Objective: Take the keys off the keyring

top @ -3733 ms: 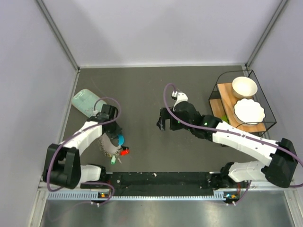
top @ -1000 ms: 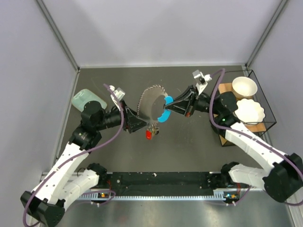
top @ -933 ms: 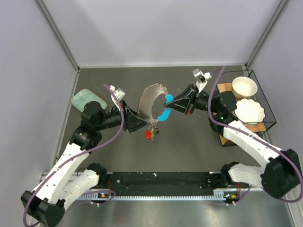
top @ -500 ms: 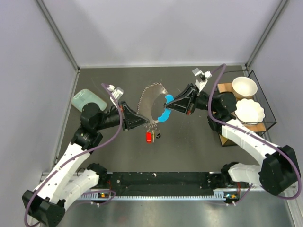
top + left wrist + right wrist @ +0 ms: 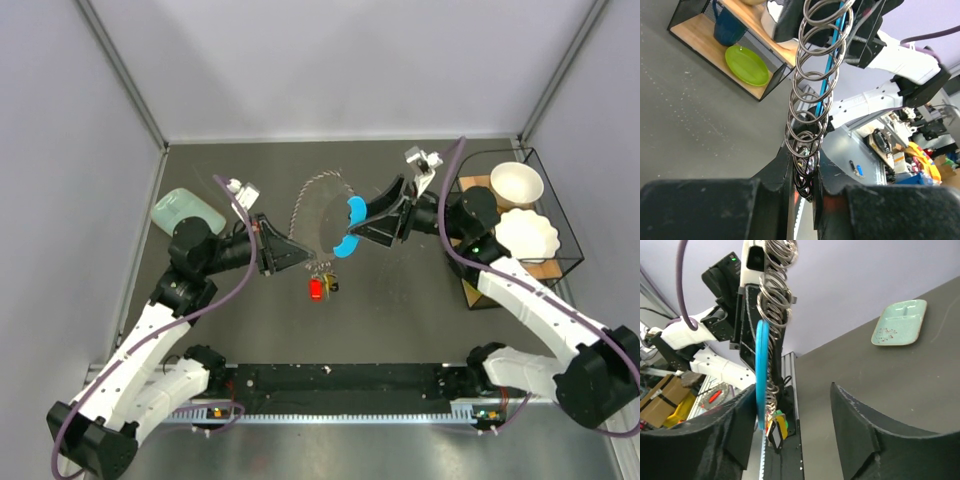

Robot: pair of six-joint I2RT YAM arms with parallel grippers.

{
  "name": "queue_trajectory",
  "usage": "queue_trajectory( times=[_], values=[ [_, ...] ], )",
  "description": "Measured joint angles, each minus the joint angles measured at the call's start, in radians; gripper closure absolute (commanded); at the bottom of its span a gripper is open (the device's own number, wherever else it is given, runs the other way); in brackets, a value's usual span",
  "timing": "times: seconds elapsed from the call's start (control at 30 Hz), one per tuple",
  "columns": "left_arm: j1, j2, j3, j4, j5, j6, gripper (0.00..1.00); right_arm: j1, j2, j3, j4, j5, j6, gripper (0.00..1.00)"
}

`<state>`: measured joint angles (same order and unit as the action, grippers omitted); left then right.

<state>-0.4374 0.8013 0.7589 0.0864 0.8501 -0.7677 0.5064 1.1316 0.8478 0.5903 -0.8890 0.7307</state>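
Left tool [image 5: 802,174] clamps the keyring [image 5: 812,85] (by its stacked wire rings); right tool [image 5: 792,407] gapes apart beside it; keys [image 5: 318,288] dangle beneath.

keyring [image 5: 807,127] coils done in shiny metal, blue loop [image 5: 761,370] moulded in smooth plastic, table [image 5: 400,320] finished matt grey, shelf [image 5: 697,37] made of wood

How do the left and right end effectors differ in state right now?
The left end effector is closed, pinching the chain of metal rings; the right end effector is open and grips nothing. The rings sit squeezed in the left one's narrow gap, while the blue loop stands in the right one's wide gap, near one side. Both are raised above the table, pointing toward each other.
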Motion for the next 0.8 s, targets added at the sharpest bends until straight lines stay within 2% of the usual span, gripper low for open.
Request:
queue_trajectory(
  times=[0.23, 0.4, 0.6, 0.8],
  values=[
    [0.000, 0.000, 0.013, 0.027, -0.023, -0.045, 1.00, 0.016, -0.079, 0.005, -0.183, 0.056, -0.145, 0.24],
    [0.000, -0.001, 0.028, 0.018, -0.060, -0.045, 1.00, 0.105, -0.119, 0.005, -0.242, 0.110, -0.253, 0.20],
    [0.000, -0.015, 0.037, 0.002, -0.095, -0.047, 1.00, 0.261, -0.123, 0.004, -0.304, 0.218, -0.414, 0.26],
    [0.000, -0.050, 0.057, -0.009, -0.136, -0.054, 1.00, 0.333, -0.109, 0.003, -0.313, 0.348, -0.533, 0.40]
  ],
)
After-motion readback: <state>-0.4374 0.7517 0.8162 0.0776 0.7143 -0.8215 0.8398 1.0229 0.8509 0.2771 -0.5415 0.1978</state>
